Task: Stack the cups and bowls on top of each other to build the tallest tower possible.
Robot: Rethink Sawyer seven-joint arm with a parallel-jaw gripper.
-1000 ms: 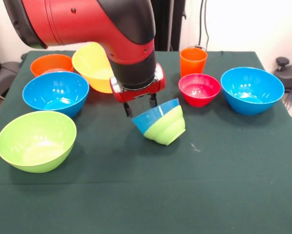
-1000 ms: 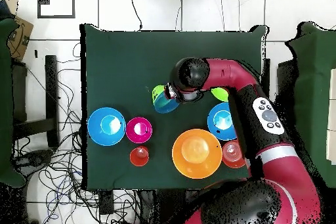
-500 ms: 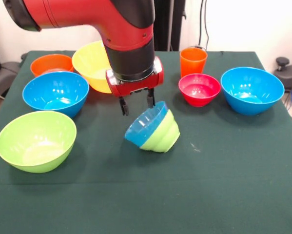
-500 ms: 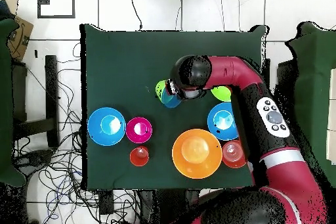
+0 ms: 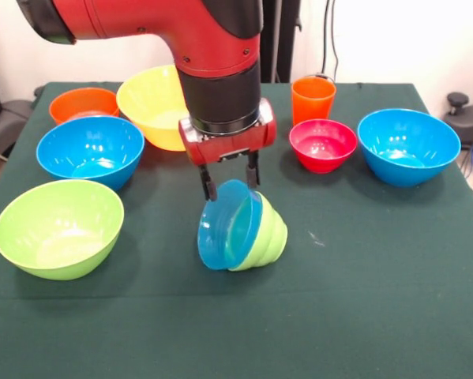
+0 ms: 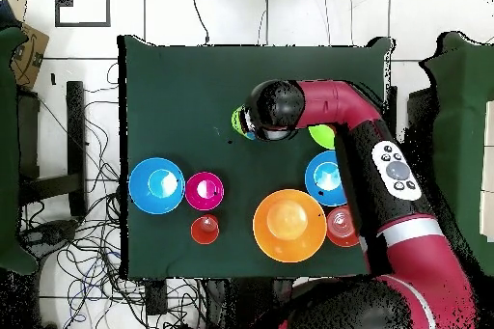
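A: Where's the nested pair?
B: The blue bowl (image 5: 227, 225) inside the green bowl (image 5: 266, 234) lies on its side mid-surface, mouth facing left, directly under the end effector (image 5: 230, 181).
A: Holding it?
B: No; fingers are parted, empty, just above the blue rim.

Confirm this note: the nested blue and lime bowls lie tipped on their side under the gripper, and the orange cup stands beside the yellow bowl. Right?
Not quite. The front view shows the orange cup standing behind the red-pink bowl, not beside the yellow bowl. The nested blue and lime bowls do lie tipped on their side under the gripper.
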